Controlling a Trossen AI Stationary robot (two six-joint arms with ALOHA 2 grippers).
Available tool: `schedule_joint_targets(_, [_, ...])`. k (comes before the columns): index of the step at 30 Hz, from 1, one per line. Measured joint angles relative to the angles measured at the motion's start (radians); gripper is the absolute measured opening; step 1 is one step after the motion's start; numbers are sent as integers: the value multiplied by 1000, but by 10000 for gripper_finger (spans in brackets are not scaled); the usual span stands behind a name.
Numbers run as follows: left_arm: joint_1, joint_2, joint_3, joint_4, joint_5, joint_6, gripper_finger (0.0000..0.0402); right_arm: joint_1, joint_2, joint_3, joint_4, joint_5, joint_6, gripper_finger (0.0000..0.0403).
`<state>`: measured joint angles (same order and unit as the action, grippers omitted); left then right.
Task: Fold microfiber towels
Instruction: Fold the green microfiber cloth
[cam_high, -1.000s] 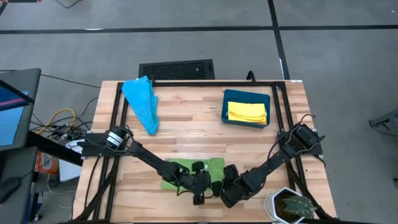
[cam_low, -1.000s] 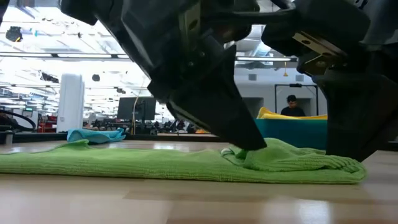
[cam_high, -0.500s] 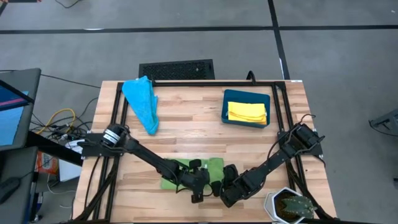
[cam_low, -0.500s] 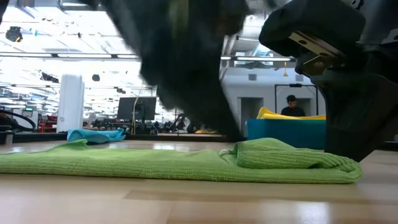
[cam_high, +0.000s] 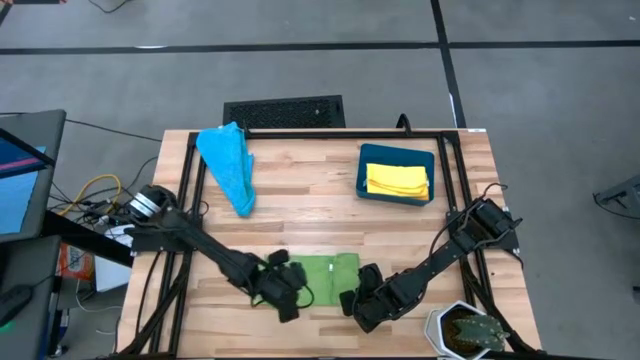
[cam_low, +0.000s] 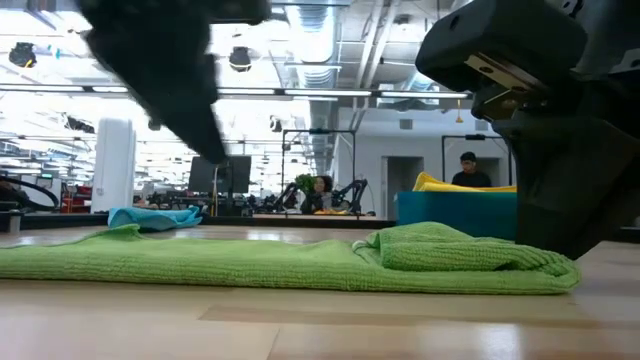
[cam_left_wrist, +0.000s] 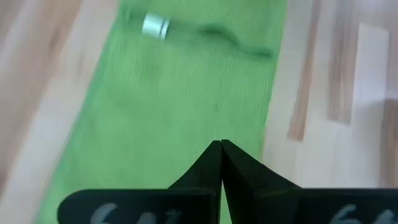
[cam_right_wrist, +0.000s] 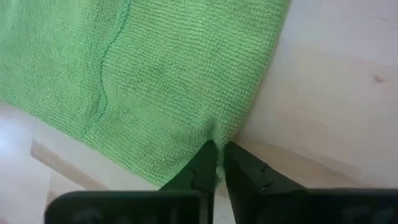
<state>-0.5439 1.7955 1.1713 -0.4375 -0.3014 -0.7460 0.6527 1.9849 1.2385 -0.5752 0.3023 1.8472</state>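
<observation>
With the green microfiber towel (cam_high: 322, 275) lying part-folded at the table's (cam_high: 300, 205) near edge, the right gripper (cam_right_wrist: 216, 163) pinched its corner through barely parted fingers while the left gripper (cam_left_wrist: 220, 163), clenched empty, hovered above, so the next fold likely required a fresh left-hand grasp.

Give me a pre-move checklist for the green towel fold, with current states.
1. Left gripper shut and empty over the green towel: ok.
2. Right gripper at the towel's edge, a bit of cloth between its fingers: ok; firm hold: cannot tell.
3. Towel flat on the table: not ok, one end is bunched into a raised fold in the low view.
4. Blue towel clear of the work area: ok.
5. Yellow towel inside the bin: ok.
</observation>
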Motion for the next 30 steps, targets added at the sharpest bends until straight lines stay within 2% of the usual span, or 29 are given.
schedule_joint_targets(4, [-51,-57,-133,99,-50,-162,0,0,0,0,0,-10,-22,55])
schedule_joint_targets(7, [-74,-64,-219,160,-76,-268,0,0,-3,0,-6,-13,-27,41])
schedule_joint_targets(13, [-75,-61,-327,280,-67,-361,0,-5,-4,23,-26,-32,-75,7])
schedule_joint_targets(17, [-66,-61,-374,360,-74,-383,0,-17,-4,44,-43,-65,-103,20])
schedule_joint_targets(21, [-45,-60,-408,427,-69,-376,0,-30,-4,96,-149,-74,-140,22])
schedule_joint_targets(26, [-19,-60,-421,459,-68,-345,0,-49,-4,182,-265,-72,-225,11])
schedule_joint_targets(30, [5,-60,-421,477,-74,-307,0,-71,-4,216,-269,-72,-280,17])
